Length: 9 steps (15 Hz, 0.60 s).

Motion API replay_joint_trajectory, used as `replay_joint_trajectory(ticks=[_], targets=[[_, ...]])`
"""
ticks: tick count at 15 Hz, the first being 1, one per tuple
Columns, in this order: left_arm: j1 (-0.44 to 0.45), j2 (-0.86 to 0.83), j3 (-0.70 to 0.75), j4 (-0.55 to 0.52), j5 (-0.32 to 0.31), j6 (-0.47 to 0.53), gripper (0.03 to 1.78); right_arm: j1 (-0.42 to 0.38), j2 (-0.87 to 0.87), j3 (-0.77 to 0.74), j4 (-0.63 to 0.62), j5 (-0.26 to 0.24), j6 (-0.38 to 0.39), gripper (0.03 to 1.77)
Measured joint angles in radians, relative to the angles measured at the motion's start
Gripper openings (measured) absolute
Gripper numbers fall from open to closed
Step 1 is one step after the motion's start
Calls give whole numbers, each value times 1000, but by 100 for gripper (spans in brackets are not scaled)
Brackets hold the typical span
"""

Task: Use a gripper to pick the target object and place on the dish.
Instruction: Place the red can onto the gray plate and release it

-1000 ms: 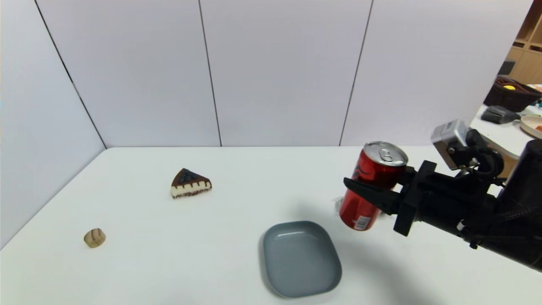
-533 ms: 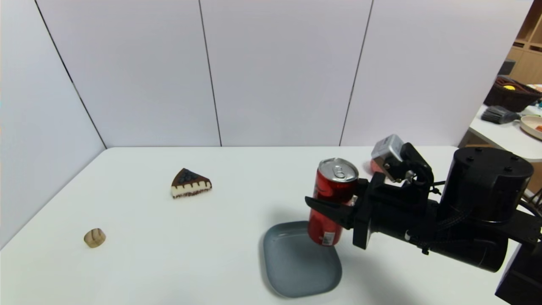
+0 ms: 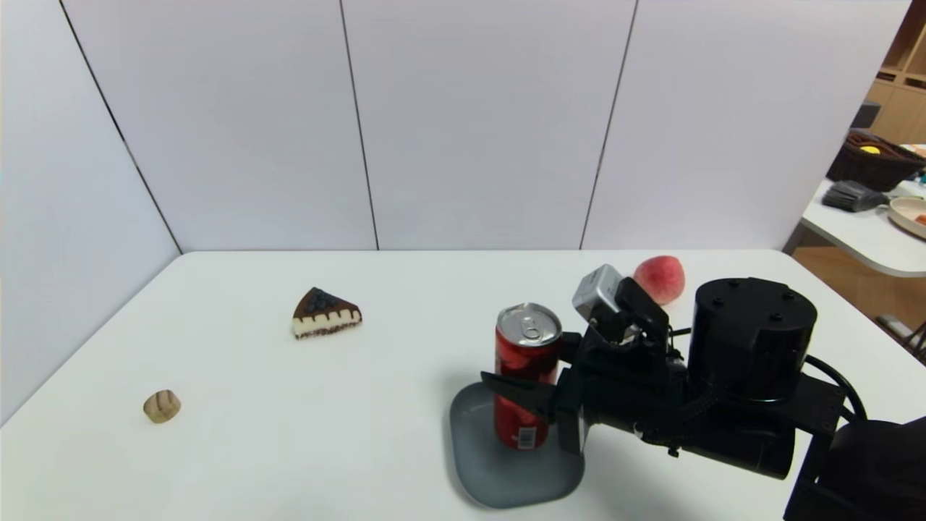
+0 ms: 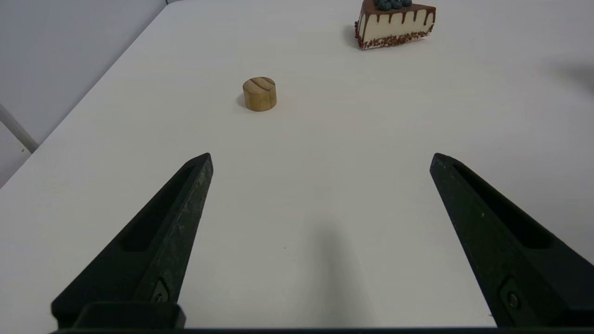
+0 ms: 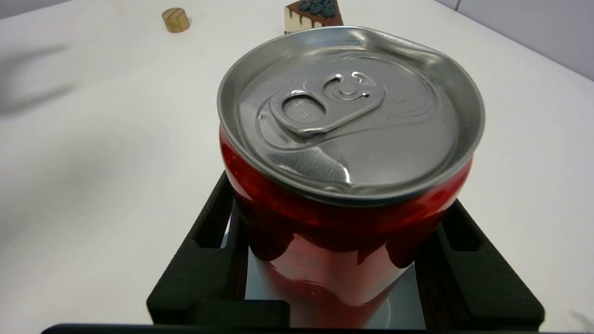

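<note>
now, the red can [image 3: 527, 347] is over the dish [image 3: 499, 477], claw [image 3: 522, 365] gripping it.

No text, label or number is readable.

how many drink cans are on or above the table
1: the red can, upright in the right gripper, over or on the grey-blue dish. Others could be hidden behind the arm.

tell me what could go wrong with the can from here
The right gripper holds the red can upright over the grey-blue dish. If its base is not yet flat on the dish, letting go could tip it. Opening unevenly, a finger might drag it towards the raised rim.
</note>
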Motion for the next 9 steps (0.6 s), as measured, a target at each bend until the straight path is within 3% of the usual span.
replay_joint_trajectory(ticks=[9], targets=[[0, 0, 0, 0, 0, 0, 169, 10, 66, -10, -34, 1, -3, 95]])
